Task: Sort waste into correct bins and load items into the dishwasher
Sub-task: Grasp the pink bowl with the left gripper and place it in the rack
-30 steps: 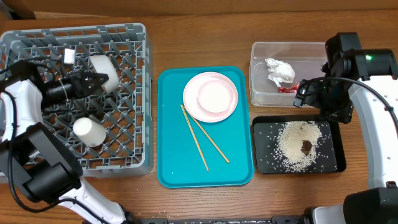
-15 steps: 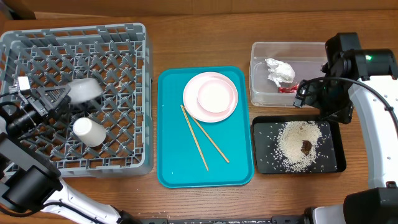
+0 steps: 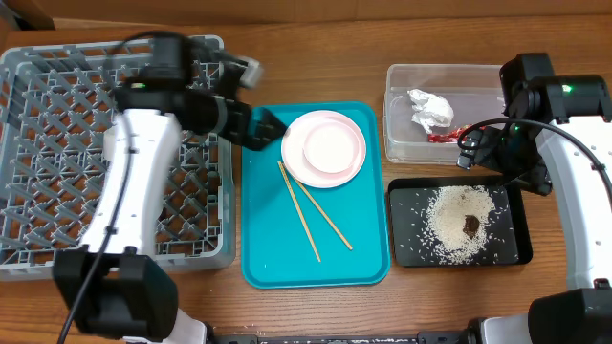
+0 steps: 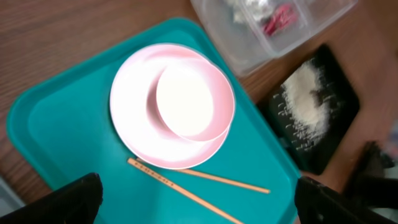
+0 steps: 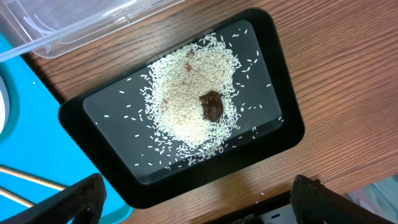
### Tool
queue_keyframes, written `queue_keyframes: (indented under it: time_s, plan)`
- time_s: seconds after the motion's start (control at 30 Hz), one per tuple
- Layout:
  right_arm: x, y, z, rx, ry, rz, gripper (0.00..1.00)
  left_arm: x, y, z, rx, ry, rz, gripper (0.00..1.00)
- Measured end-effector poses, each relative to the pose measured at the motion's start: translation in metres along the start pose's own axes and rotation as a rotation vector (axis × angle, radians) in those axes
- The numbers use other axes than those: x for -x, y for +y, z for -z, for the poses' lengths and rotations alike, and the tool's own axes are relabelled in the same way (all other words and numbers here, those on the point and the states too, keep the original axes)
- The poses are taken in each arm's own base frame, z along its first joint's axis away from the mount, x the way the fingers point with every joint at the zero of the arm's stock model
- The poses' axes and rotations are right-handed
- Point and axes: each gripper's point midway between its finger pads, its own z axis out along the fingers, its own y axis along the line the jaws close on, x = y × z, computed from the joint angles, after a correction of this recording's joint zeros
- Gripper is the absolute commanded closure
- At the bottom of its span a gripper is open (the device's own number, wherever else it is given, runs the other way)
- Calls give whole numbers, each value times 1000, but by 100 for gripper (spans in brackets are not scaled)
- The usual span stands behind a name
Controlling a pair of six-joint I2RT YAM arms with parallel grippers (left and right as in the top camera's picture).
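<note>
My left gripper [image 3: 270, 126] [image 4: 199, 213] hangs open over the teal tray's upper left, just left of the round white plate [image 3: 298, 153] [image 4: 134, 118]. A white-pink bowl [image 3: 332, 146] [image 4: 186, 102] sits on that plate. Two wooden chopsticks [image 3: 311, 215] [image 4: 199, 180] lie spread in a V below it. The clear tub [image 3: 397, 143] holds a crumpled tissue [image 3: 430, 108] and a red wrapper [image 3: 443, 136]. The black tray [image 3: 406, 253] [image 5: 286, 93] holds rice [image 3: 459, 225] [image 5: 180, 106] and a brown lump [image 5: 212, 106]. My right gripper [image 3: 473, 148] [image 5: 205, 213] is open and empty where the tub meets the black tray.
The grey dish rack [image 3: 57, 124] fills the left of the table; my left arm crosses its right half and hides part of its floor. The teal tray [image 3: 268, 248] lies in the middle. Bare wood runs along the front edge and behind the tray.
The left arm swung from the rack's left side across to the teal tray, and its jaws opened. The right gripper barely shifted.
</note>
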Motion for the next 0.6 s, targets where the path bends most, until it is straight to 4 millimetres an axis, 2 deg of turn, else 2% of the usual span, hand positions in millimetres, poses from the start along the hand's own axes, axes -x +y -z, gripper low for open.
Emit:
queue_keyframes:
  time_s: [0.1,0.17,0.27,0.3,0.33,0.37,0.43,0.5,0.53,0.57,0.6]
  plan:
    - [0,-1,0,-4,-2,-4,3,-1,-31,-55,87,106,-116,0]
    - [0,-1,0,-4,-3,-7,3,-6,-47,-95,130,161,-197,4]
    - [0,-1,0,-4,-2,-9,3,-30,-58,-145,169,272,-254,19]
    - [0,-1,0,-4,-2,-9,3,-38,-56,-156,185,306,-266,30]
    - [0,-1,0,-4,-3,-9,3,-50,-51,-171,210,353,-270,35]
    - [0,-1,0,-4,-2,-9,3,-57,-46,-176,227,379,-269,41]
    - [0,-1,0,-4,-3,-9,3,-67,-36,-183,262,423,-268,64]
    - [0,-1,0,-4,-2,-9,3,-72,-29,-185,292,445,-261,78]
    - [0,-1,0,-4,-2,-9,2,-73,-26,-185,304,449,-266,89]
    - [0,-1,0,-4,-2,-9,3,-72,-24,-184,321,448,-260,96]
    - [0,-1,0,-3,-2,-9,3,-72,-22,-184,333,448,-260,96]
